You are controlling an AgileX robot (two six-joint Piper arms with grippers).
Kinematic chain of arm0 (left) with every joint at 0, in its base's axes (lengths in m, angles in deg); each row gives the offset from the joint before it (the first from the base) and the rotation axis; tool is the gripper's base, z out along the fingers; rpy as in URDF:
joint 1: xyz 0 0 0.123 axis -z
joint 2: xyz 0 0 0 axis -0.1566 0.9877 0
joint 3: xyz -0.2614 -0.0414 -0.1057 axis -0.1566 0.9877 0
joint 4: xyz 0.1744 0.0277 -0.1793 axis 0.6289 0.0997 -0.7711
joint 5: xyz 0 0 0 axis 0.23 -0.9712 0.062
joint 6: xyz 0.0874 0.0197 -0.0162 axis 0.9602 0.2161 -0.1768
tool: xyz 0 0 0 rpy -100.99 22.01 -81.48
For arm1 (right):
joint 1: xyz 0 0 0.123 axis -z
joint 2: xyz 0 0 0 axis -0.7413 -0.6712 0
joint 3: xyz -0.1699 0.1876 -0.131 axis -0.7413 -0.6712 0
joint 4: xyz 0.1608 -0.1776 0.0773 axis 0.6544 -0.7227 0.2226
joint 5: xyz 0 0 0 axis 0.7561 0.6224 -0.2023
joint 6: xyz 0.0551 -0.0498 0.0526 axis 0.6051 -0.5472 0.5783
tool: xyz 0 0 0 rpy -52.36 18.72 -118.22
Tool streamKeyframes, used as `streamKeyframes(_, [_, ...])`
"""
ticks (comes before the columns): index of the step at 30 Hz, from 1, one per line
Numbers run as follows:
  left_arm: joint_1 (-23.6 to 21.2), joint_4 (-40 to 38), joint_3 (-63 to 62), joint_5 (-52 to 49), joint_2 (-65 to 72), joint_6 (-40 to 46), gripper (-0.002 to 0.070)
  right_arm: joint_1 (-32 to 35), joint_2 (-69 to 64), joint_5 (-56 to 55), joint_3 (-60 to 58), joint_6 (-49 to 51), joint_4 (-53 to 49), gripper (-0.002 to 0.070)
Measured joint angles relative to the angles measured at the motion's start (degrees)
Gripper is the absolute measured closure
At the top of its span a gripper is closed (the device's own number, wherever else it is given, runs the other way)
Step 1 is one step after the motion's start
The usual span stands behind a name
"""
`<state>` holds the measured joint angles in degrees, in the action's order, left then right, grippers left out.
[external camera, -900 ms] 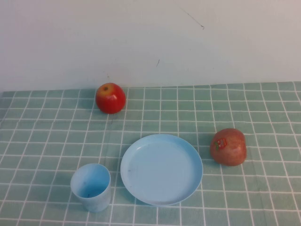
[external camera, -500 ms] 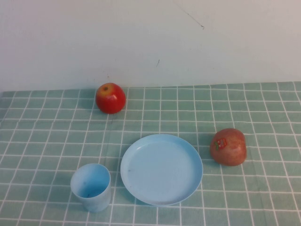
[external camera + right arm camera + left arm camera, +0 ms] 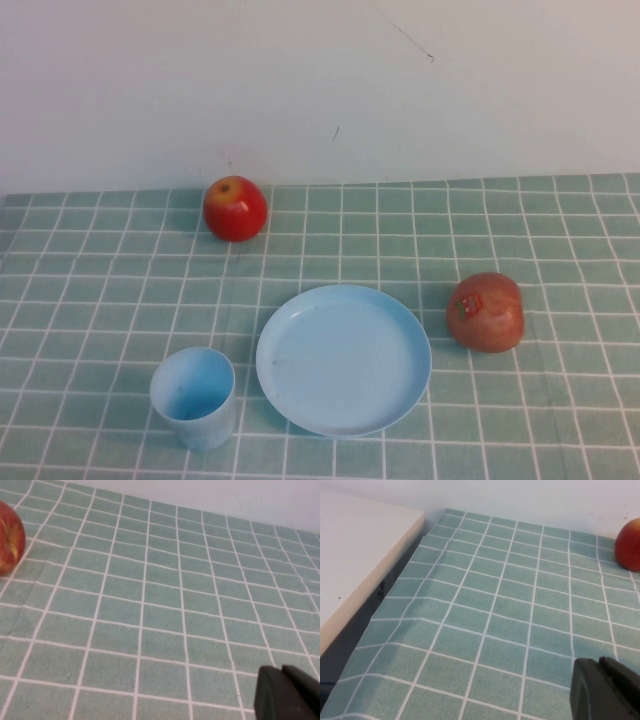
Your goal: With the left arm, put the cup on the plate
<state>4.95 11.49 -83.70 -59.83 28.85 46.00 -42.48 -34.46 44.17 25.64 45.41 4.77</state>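
The light-blue cup [image 3: 194,396] stands upright on the green checked cloth at the front left, just left of the round light-blue plate [image 3: 343,358]; the two are close but apart. Neither arm shows in the high view. My left gripper [image 3: 598,661] shows only in the left wrist view, its dark fingers together, empty, above bare cloth; the cup and plate are out of that view. My right gripper [image 3: 281,670] shows only in the right wrist view, fingers together, empty, above bare cloth.
A red apple [image 3: 235,208] sits at the back left near the wall, also in the left wrist view [image 3: 629,545]. A duller red fruit with a sticker [image 3: 486,311] lies right of the plate, also in the right wrist view [image 3: 10,537]. A white surface [image 3: 355,555] borders the cloth's left edge.
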Motion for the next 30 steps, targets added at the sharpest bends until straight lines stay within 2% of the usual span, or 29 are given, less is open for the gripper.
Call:
streamKeyframes(15, [0.0,0.0,0.1,7.5,0.0,0.0,0.0678,0.0,0.0,0.0,0.0,0.0,0.0,0.0678])
streamKeyframes(21, [0.0,-3.7,0.1,22.0,0.0,-0.7,0.0678,0.0,0.0,0.0,0.0,0.0,0.0,0.0678])
streamKeyframes(26, [0.0,-5.9,0.1,36.2,0.0,-7.2,0.0678,0.0,0.0,0.0,0.0,0.0,0.0,0.0678])
streamKeyframes(30, [0.0,-5.9,0.1,42.9,0.0,-8.5,0.0678,0.0,0.0,0.0,0.0,0.0,0.0,0.0678])
